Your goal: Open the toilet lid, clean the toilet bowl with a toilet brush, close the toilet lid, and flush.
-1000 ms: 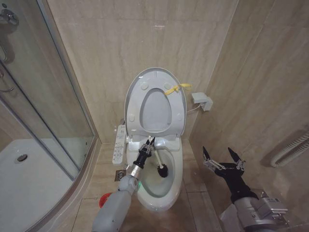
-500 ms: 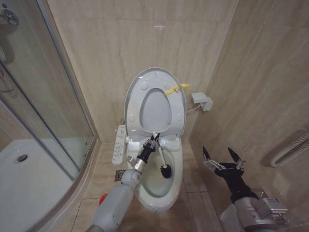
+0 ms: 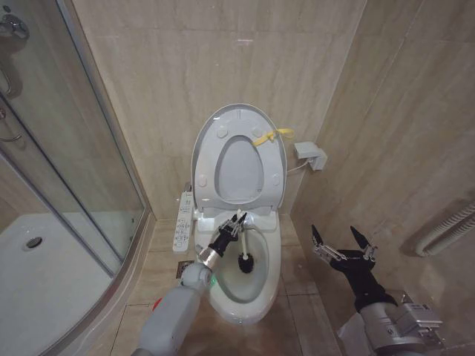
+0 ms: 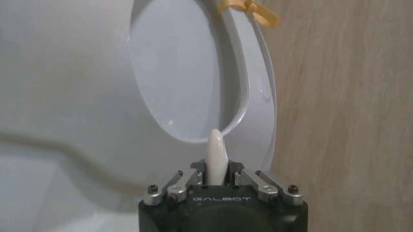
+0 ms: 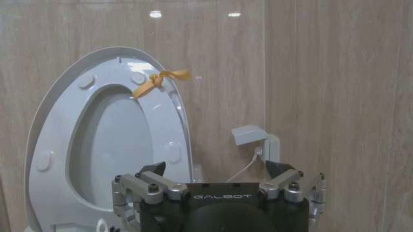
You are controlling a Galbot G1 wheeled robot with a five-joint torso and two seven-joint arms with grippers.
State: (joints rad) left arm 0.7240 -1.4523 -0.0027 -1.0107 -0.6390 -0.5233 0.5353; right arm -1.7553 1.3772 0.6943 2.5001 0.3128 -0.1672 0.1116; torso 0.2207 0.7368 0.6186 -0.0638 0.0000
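White plastic, the toilet lid (image 3: 241, 122) stands raised against the far tiled wall, a yellow ribbon tag (image 3: 271, 136) at its right edge. Over the toilet bowl (image 3: 261, 285), the left pincer (image 3: 236, 221) pinches the toilet brush (image 3: 243, 248), bristle head down inside. The right pincer (image 3: 340, 241) hovers spread, well right of the bowl.

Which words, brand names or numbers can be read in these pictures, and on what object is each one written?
"GALBOT": on the black body of the left gripper, left wrist view.
"GALBOT": on the black body of the right gripper, right wrist view.
Button panel beside the toilet bowl: its markings are too small to read.
I can read no other text.
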